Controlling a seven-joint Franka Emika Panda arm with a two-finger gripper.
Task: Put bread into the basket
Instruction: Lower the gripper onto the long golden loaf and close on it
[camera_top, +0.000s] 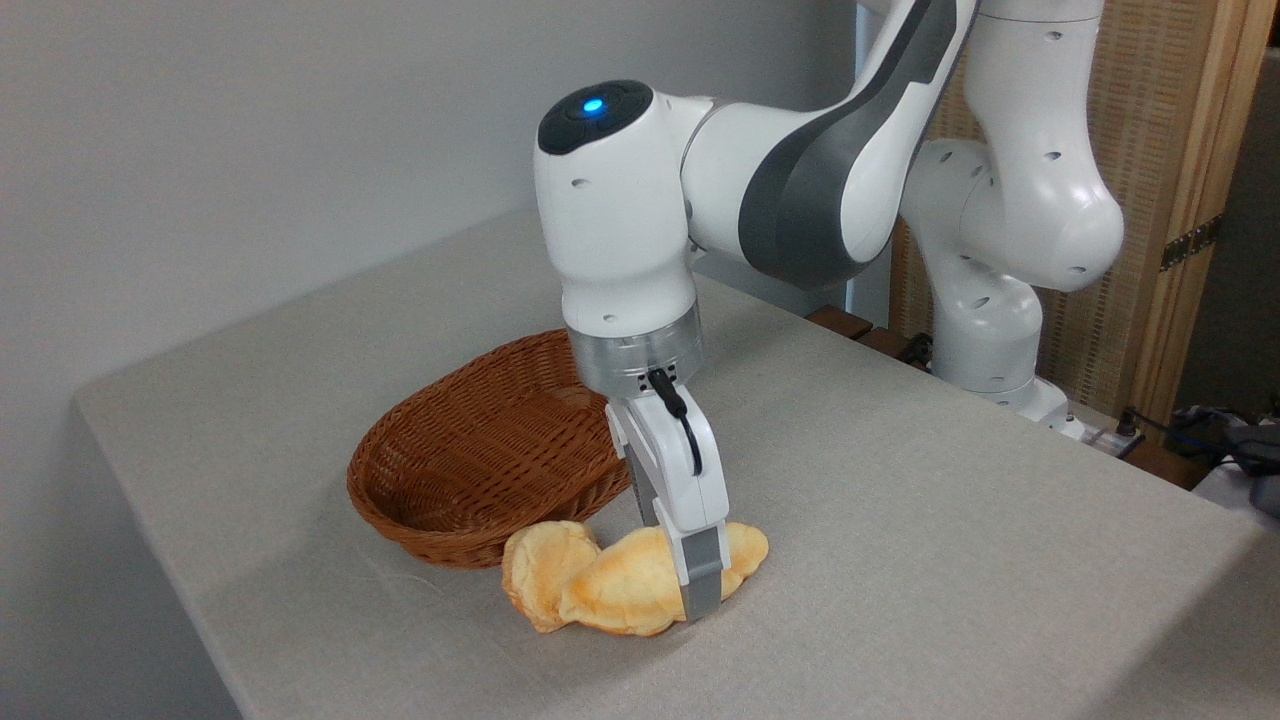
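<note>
The bread (620, 590), pale golden with toasted patches and a lobed edge, lies on the grey table just in front of the basket. It looks buckled, with its left end tipped up. My gripper (680, 572) points straight down onto its right half. The near finger (703, 585) is at the bread's front edge, the far finger is mostly hidden behind it, and the jaws are open around the bread. The reddish-brown wicker basket (440, 470) stands empty right behind and to the left of the bread.
The table's left edge (150, 500) drops off close to the basket. My arm's base (1000, 380) stands at the back right beside a wooden screen (1170, 200). Cables (1220, 440) lie past the table's right edge.
</note>
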